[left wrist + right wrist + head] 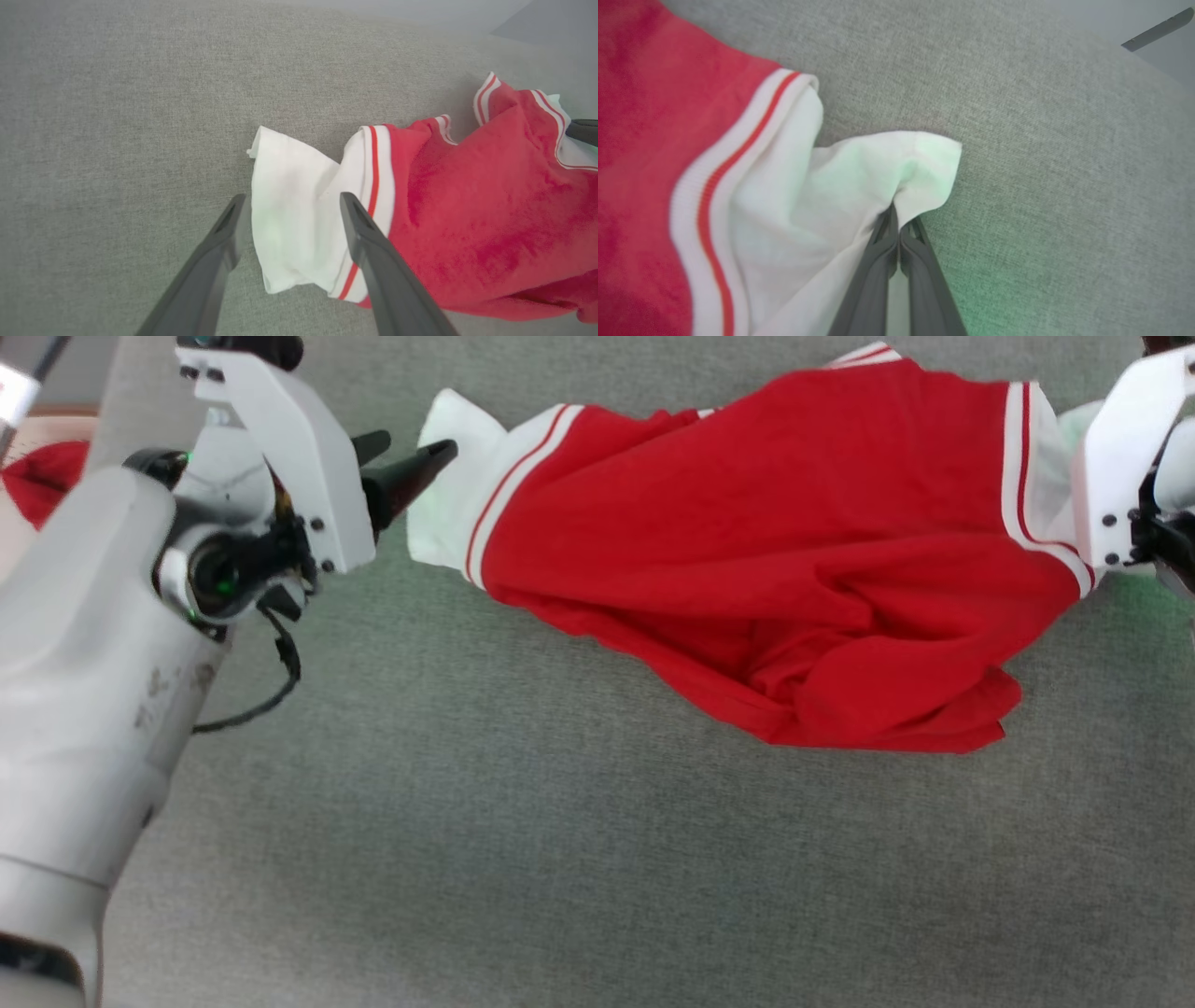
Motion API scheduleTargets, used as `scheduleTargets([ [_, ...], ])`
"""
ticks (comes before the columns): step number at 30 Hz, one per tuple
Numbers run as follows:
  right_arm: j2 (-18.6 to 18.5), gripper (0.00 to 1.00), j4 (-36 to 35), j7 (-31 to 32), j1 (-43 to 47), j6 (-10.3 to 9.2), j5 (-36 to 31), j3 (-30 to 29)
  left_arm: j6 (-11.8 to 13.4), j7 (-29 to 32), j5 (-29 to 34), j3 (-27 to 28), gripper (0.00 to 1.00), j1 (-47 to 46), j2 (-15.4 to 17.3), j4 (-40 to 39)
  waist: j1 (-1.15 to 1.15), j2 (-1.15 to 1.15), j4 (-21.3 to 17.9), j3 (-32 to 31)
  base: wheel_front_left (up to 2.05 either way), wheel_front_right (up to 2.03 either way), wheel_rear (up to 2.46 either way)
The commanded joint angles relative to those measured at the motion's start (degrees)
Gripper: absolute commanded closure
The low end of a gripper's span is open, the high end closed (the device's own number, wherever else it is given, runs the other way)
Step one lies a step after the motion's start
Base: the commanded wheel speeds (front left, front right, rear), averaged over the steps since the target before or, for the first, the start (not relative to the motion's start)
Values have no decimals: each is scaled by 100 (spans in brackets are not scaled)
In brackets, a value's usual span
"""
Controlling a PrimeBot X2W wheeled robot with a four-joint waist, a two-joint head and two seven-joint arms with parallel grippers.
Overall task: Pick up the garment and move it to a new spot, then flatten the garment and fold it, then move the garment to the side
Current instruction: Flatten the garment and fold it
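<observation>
**Inspector:** Left gripper [293, 196]?
**Assistant:** Jaws wide apart at one white sleeve [289, 233], gripping nothing.
**Inspector:** Right gripper [896, 210]?
**Assistant:** Clamped on the other white sleeve [822, 196].
**Inspector:** Garment [747, 523]?
**Assistant:** Rumpled, lying between both grippers on the grey cloth surface [467, 859].

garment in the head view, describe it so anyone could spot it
On the grey fabric surface, the garment lies crumpled at upper right. Unlike the plain red scrap at the far left, it has white sleeves and striped trim.
</observation>
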Motion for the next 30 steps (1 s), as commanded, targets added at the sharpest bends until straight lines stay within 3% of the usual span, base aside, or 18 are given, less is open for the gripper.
scheduleTargets([
  [1, 62, 100, 214, 51, 241, -10, 29, 111, -13, 133, -211, -89, 0, -196, -50, 201, 0, 0, -117, 141, 0, 0, 0],
  [13, 170, 100, 70, 51, 118, -10, 60, 409, -13, 431, -772, -704, 0, -849, -65, 1332, 0, 0, -345, 432, 0, 0, 0],
  [19, 182, 100, -22, 59, 116, -10, 81, 533, -14, 679, -1243, -824, 0, -831, -110, 1358, 0, 0, -393, 486, 0, 0, 0],
  [20, 179, 100, -27, 56, 121, -10, 94, 545, -14, 692, -1307, -848, 6, -815, -99, 1333, 0, 0, -395, 487, 0, 0, 0],
  [21, 179, 100, -31, 52, 128, -10, 103, 559, -14, 700, -1363, -871, 71, -801, -93, 1294, 0, 0, -398, 485, 0, 0, 0],
  [22, 179, 100, -31, 52, 128, -10, 103, 559, -14, 700, -1363, -871, 71, -801, -93, 1294, 0, 0, -398, 485, 0, 0, 0],
  [23, 178, 100, -43, 42, 135, -10, 116, 568, -14, 699, -1434, -879, 100, -782, -86, 1259, 0, 0, -400, 481, 0, 0, 0],
  [30, 226, 100, -221, -737, 4, -9, 269, 142, -14, -378, -1478, -842, 100, -931, 145, 981, 0, 0, -436, 222, 0, 0, 0],
])
